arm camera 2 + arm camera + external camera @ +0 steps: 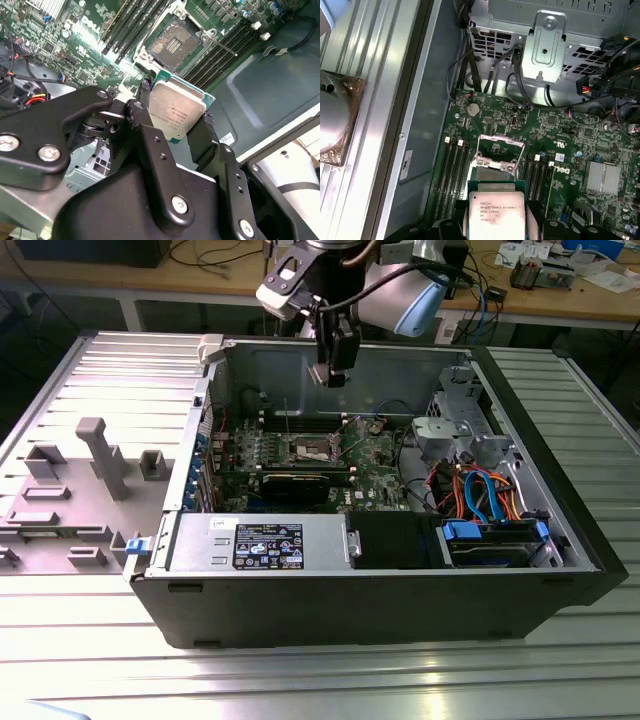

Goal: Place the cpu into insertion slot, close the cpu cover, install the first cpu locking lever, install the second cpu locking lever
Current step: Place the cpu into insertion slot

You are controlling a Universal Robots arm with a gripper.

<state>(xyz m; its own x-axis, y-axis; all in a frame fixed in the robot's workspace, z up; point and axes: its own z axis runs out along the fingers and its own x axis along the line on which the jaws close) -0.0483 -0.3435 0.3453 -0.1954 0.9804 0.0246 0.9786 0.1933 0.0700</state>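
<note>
My gripper [333, 373] hangs above the open computer case, over the green motherboard [372, 455]. It is shut on the cpu [177, 111], a small square chip with a silver-grey top, held by two opposite edges between black fingers [145, 92]. The cpu [495, 212] is up in the air, apart from the board. The insertion slot [172, 42] lies bare beneath it, a dark contact field inside a silver rim. In the exterior view the insertion slot [315, 448] sits mid-board. The cpu cover [496, 161] stands raised at one side of the slot. A thin lever [222, 48] juts out beside it.
Long black memory slots [225, 47] flank the socket on both sides. A metal drive cage [455, 425] and coloured cables [480, 490] fill the exterior view's right. The power supply [255, 540] lines the near wall. A grey fixture [100, 455] stands left of the case.
</note>
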